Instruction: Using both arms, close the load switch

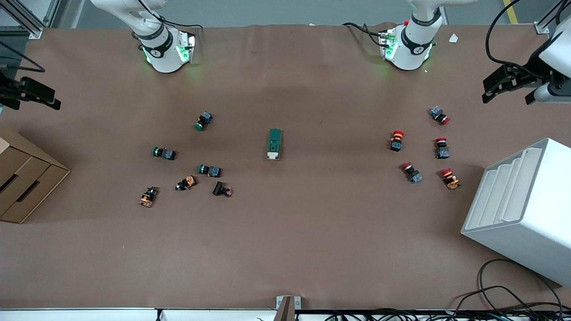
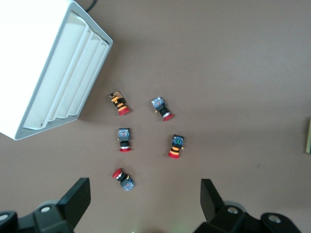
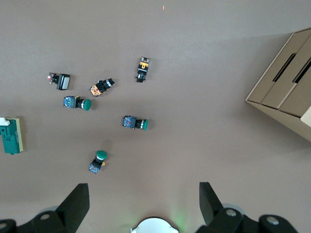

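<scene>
The load switch (image 1: 274,144), a dark-green block with a cream-white lever end, lies at the middle of the table. It shows at the edge of the right wrist view (image 3: 10,136), and a sliver of it shows in the left wrist view (image 2: 308,136). My left gripper (image 1: 508,94) hangs open and empty high over the left arm's end of the table, above the red push-buttons; its jaws stand wide apart in the left wrist view (image 2: 146,194). My right gripper (image 1: 32,100) hangs open and empty over the right arm's end, also seen in its wrist view (image 3: 143,194). Both are well away from the switch.
Several green and orange push-buttons (image 1: 209,170) lie toward the right arm's end, and several red ones (image 1: 441,149) toward the left arm's end. A cardboard box (image 1: 22,178) stands at the right arm's end. A white slotted rack (image 1: 522,209) stands at the left arm's end.
</scene>
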`<state>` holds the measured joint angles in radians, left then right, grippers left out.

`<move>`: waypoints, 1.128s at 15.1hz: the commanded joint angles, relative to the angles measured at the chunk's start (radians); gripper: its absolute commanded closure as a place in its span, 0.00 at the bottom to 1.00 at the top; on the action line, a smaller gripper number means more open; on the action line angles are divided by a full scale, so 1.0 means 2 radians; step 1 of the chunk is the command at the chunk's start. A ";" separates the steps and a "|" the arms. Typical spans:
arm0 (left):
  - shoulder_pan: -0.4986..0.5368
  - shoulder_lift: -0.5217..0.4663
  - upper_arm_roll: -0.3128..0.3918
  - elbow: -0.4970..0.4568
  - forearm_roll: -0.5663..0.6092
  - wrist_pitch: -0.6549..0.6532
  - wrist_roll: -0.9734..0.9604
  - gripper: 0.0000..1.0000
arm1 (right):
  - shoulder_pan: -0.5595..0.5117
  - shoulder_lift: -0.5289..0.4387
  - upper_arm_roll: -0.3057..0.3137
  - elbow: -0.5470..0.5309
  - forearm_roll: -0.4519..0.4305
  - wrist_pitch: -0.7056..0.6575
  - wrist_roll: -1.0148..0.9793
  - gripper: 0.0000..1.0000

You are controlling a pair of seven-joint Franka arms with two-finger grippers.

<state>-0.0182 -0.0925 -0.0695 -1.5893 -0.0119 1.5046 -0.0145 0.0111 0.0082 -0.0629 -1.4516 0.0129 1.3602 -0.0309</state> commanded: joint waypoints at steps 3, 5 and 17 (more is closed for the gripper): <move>-0.025 -0.025 0.036 -0.023 -0.030 -0.014 0.029 0.00 | -0.012 -0.056 0.022 -0.066 -0.011 0.026 -0.002 0.00; -0.025 -0.024 0.034 -0.021 -0.029 -0.016 0.022 0.00 | -0.013 -0.055 0.024 -0.065 -0.011 0.026 -0.002 0.00; -0.025 -0.020 0.009 -0.011 0.017 -0.015 -0.026 0.00 | -0.021 -0.053 0.023 -0.060 -0.004 0.022 0.001 0.00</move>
<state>-0.0634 -0.1188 -0.0356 -1.6149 -0.0064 1.4776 -0.0252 -0.0025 -0.0754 -0.0361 -1.5486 0.0067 1.3971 -0.0300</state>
